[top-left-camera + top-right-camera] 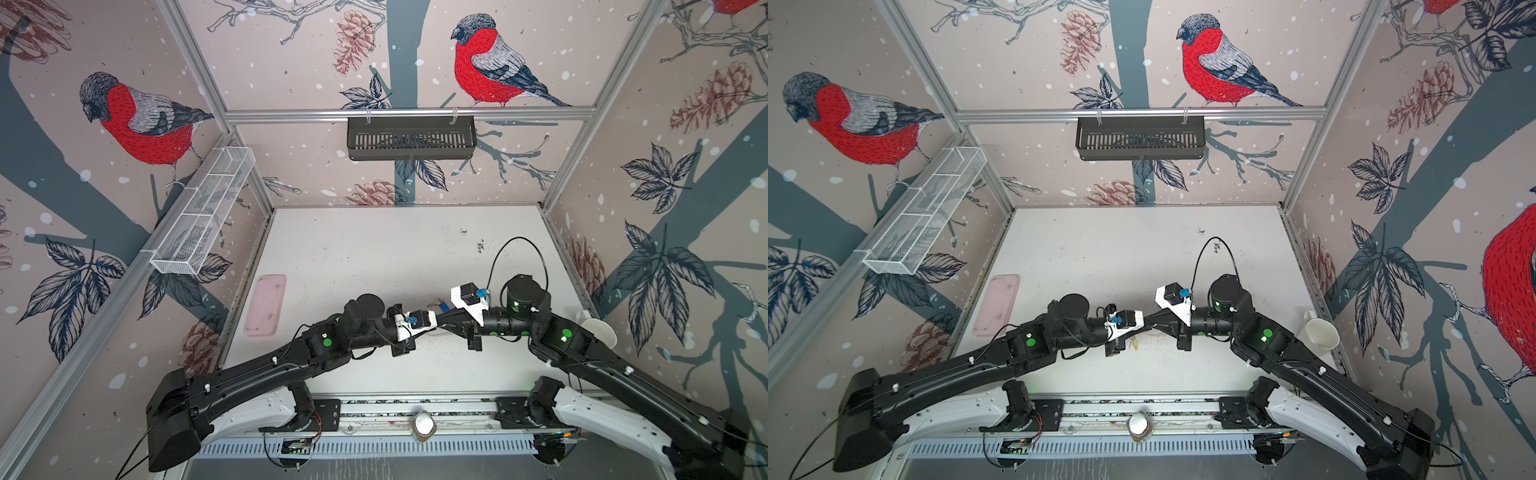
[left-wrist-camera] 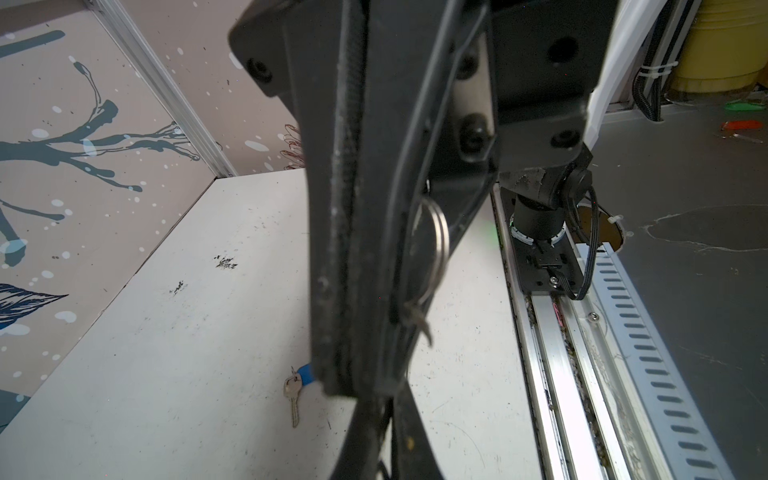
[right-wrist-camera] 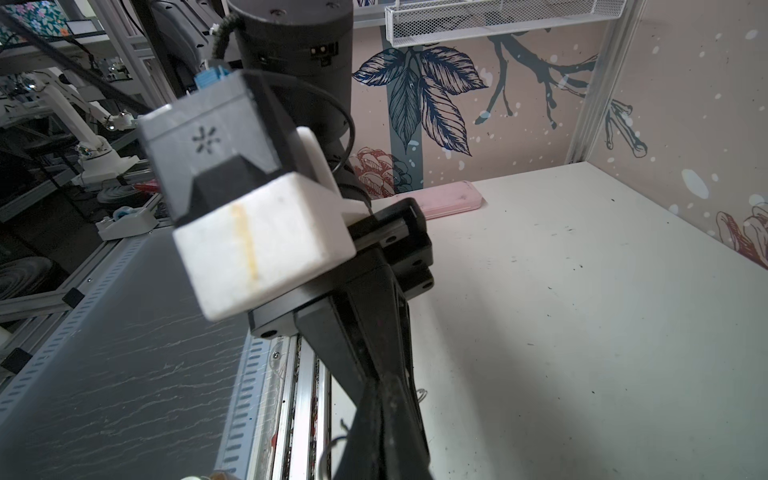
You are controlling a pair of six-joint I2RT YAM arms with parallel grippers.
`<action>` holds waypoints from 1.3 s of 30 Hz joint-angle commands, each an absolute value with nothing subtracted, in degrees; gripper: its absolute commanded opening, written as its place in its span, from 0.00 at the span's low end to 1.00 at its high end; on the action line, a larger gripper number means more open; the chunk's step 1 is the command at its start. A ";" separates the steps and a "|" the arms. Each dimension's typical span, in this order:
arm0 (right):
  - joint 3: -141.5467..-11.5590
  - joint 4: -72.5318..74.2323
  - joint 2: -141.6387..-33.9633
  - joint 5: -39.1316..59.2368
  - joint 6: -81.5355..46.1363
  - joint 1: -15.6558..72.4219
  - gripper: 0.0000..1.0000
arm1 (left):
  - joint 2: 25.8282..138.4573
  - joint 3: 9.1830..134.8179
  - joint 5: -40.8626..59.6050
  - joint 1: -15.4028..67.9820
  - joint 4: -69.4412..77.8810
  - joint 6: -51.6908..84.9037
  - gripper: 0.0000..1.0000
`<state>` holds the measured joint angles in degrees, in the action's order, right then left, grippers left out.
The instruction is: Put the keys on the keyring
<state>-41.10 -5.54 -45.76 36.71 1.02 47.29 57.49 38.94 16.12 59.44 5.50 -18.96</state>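
Your two pincers meet tip to tip above the middle of the surface (image 1: 374, 257), nearer its front edge. The left pincer (image 1: 433, 326) is pressed together, and so is the right pincer (image 1: 445, 322); you cannot tell what either pinches. A metal ring of the keyring (image 2: 437, 245) hangs close beside the right pincer. The blue key (image 1: 440, 305) lies flat, just behind the tips toward the back edge. A yellow tag (image 1: 1133, 343) peeks out by the left pincer.

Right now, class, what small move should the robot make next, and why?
Probably open the right gripper and fetch the silver key with the blue tag, lying loose on the white table; the shut left gripper holds the small silver metal ring aloft.
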 commanded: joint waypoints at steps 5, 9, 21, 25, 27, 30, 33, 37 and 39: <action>-40.87 -0.17 -42.97 22.15 -7.63 46.50 0.47 | 60.94 39.55 -5.36 59.24 13.91 -11.39 0.00; -40.23 1.78 -40.28 15.08 -11.83 45.63 0.55 | 64.39 41.44 -12.35 59.24 14.79 -9.77 0.00; -40.96 2.69 -44.06 14.18 -22.23 41.77 0.68 | 71.72 45.53 -20.16 60.77 15.21 -9.91 0.00; -43.97 -1.33 -47.04 14.99 -20.83 36.65 0.71 | 71.89 45.13 -17.35 62.28 14.62 -11.62 0.00; -46.00 -5.05 -48.38 14.14 -19.62 34.09 0.70 | 71.85 45.17 -17.71 63.16 13.66 -12.84 0.00; -49.80 -9.86 -50.37 13.93 -16.45 31.17 0.65 | 71.85 45.44 -18.21 63.89 12.17 -14.13 0.00; -55.96 -18.12 -55.59 16.67 -12.28 29.38 0.56 | 72.42 45.96 -20.60 64.75 11.12 -16.25 0.00; -59.51 -25.29 -60.03 19.94 -8.52 29.22 0.47 | 72.79 46.75 -23.53 65.48 8.77 -19.78 0.00; -60.39 -27.32 -61.00 21.27 -7.26 29.20 0.46 | 72.86 46.76 -24.89 65.61 8.61 -22.06 0.00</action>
<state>-59.09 -21.10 -60.07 18.06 -11.29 29.28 72.79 46.15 -21.54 65.43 9.28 -18.04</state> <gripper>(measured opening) 0.462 0.071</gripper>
